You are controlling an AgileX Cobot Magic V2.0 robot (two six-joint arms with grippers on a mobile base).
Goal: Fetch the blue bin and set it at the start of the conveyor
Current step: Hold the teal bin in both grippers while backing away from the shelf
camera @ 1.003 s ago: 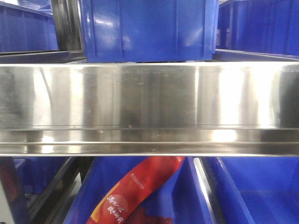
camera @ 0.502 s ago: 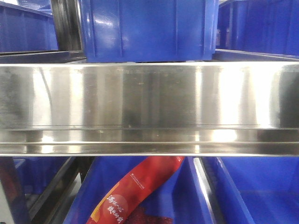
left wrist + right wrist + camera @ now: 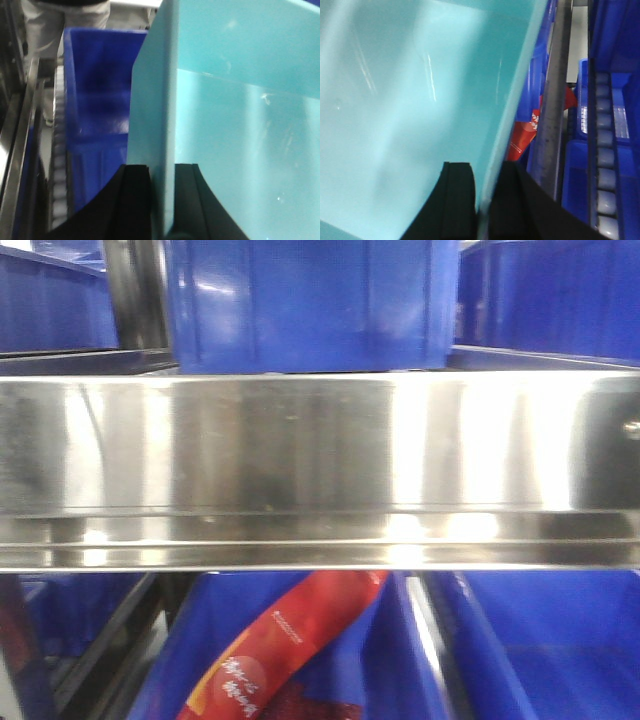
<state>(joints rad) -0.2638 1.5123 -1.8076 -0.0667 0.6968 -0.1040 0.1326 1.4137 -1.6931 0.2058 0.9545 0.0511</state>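
The blue bin (image 3: pixel 240 110) is a pale turquoise tub that fills most of the left wrist view. My left gripper (image 3: pixel 162 167) is shut on its left wall, one black finger on each side of the wall. In the right wrist view the blue bin (image 3: pixel 410 90) fills the left half, and my right gripper (image 3: pixel 487 167) is shut on its right wall near the rim. Neither the bin nor the grippers show in the front view. The conveyor start is out of view.
A shiny steel shelf rail (image 3: pixel 320 470) crosses the front view, close to the camera. Dark blue ribbed bins stand above it (image 3: pixel 300 300) and below it (image 3: pixel 540 640); one holds a red packet (image 3: pixel 290 640). A roller track (image 3: pixel 607 165) runs at right. A person (image 3: pixel 60 20) stands behind.
The front view has shifted slightly: the rail and dark blue bins now sit a little left and the picture is blurred, so the base or camera is moving.
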